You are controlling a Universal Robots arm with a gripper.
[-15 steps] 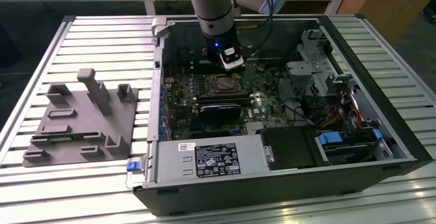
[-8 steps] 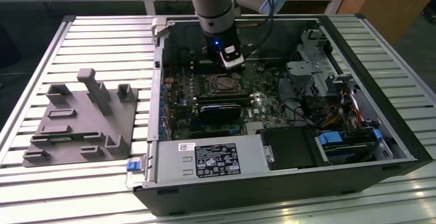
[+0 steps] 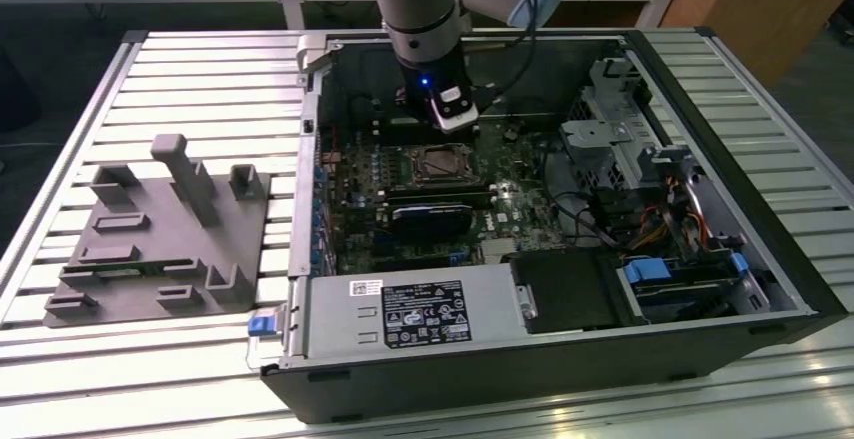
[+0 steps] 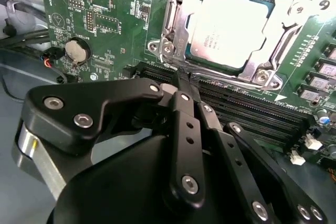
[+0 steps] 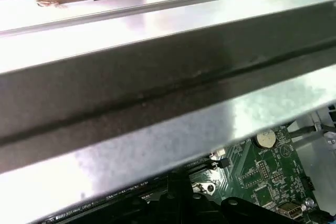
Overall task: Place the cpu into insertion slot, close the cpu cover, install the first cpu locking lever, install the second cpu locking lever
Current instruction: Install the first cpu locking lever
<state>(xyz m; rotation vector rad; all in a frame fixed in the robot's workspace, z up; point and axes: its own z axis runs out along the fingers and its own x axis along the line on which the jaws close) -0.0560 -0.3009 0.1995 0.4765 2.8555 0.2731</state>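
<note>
Cpu (image 4: pixel 231 24) sits in the insertion slot (image 4: pixel 178 24), cover (image 4: pixel 286 22) down; gripper (image 4: pixel 184 85) hovers close, jaws clenched on nothing.

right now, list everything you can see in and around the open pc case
computer case: one, black and grey, lying open on the slatted table
table: one, pale metal slats
fixture block: one, grey, on the table at the exterior view's left of the case
motherboard: one, green, inside the case
cpu: one, silvery, seated in the insertion slot
cpu cover: one, silver frame, down around the cpu
memory slots: several, black, beside the slot
coin battery: one, silver, on the board
tool: one, black, fingers together just short of the cover's edge
</note>
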